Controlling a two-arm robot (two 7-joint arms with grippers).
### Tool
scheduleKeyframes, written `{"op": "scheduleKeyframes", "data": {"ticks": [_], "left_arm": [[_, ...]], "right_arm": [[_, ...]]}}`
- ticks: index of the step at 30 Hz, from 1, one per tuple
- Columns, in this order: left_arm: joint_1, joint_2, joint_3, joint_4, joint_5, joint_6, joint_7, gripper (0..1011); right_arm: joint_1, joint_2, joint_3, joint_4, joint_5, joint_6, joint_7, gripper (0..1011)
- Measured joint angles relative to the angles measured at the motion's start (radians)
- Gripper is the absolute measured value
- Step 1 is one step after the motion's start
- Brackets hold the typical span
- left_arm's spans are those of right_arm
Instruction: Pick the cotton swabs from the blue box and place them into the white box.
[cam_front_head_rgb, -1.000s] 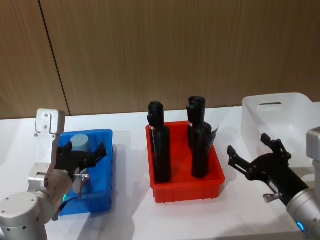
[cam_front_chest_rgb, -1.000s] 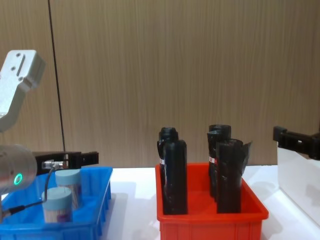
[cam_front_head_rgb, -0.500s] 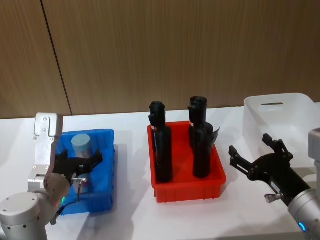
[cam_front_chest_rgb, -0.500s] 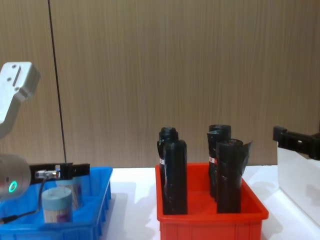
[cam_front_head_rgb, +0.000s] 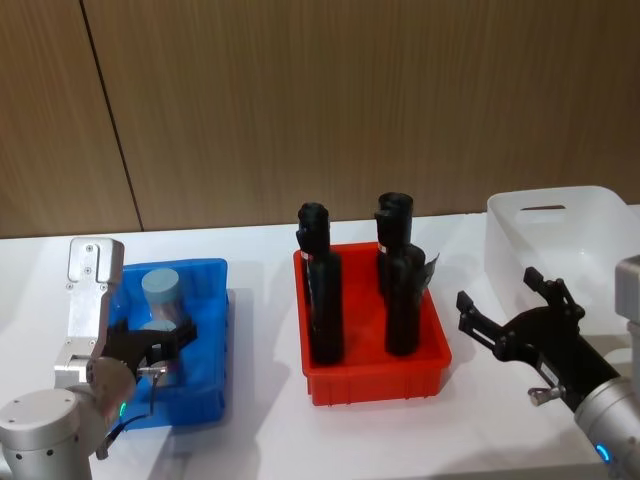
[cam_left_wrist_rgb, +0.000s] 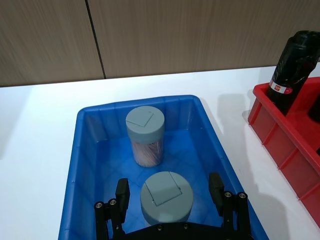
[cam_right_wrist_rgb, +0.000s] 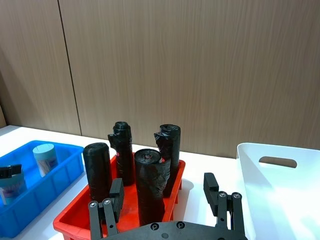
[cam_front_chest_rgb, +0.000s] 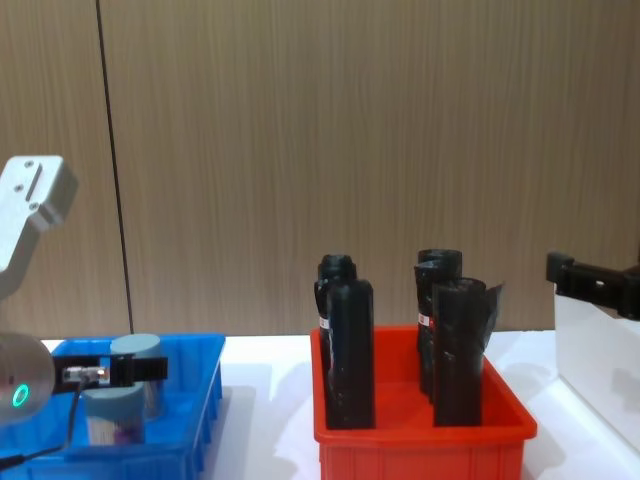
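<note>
Two cotton swabs jars with pale blue lids stand in the blue box (cam_left_wrist_rgb: 88, 150) at the table's left. My left gripper (cam_left_wrist_rgb: 169, 191) is lowered into the box and is open. Its fingers (cam_left_wrist_rgb: 122, 192) stand on either side of the near jar (cam_left_wrist_rgb: 166, 197) with a gap on each side. The far jar (cam_left_wrist_rgb: 145, 131) stands free behind it. In the head view the left gripper (cam_front_head_rgb: 158, 345) sits just in front of the far jar (cam_front_head_rgb: 161, 290). The white box (cam_front_head_rgb: 560, 230) stands at the far right. My right gripper (cam_front_head_rgb: 500, 292) hovers open beside it, holding nothing.
A red bin (cam_front_head_rgb: 375, 382) with several tall rolls of black plastic bags stands mid-table between the blue box (cam_front_head_rgb: 214, 330) and the white box (cam_right_wrist_rgb: 280, 190). A wooden wall runs behind the table.
My left gripper has come down into the blue box, from above the jars to around the near one. The right arm has stayed still.
</note>
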Motion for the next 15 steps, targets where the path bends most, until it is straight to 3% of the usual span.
{"op": "scheduleKeyframes", "data": {"ticks": [15], "left_arm": [[-0.011,-0.008,-0.003,0.057,0.003,0.000,-0.048,1004]], "right_arm": [[0.000,0.000,0.000,0.000,0.000,0.000,0.000,1001]]}}
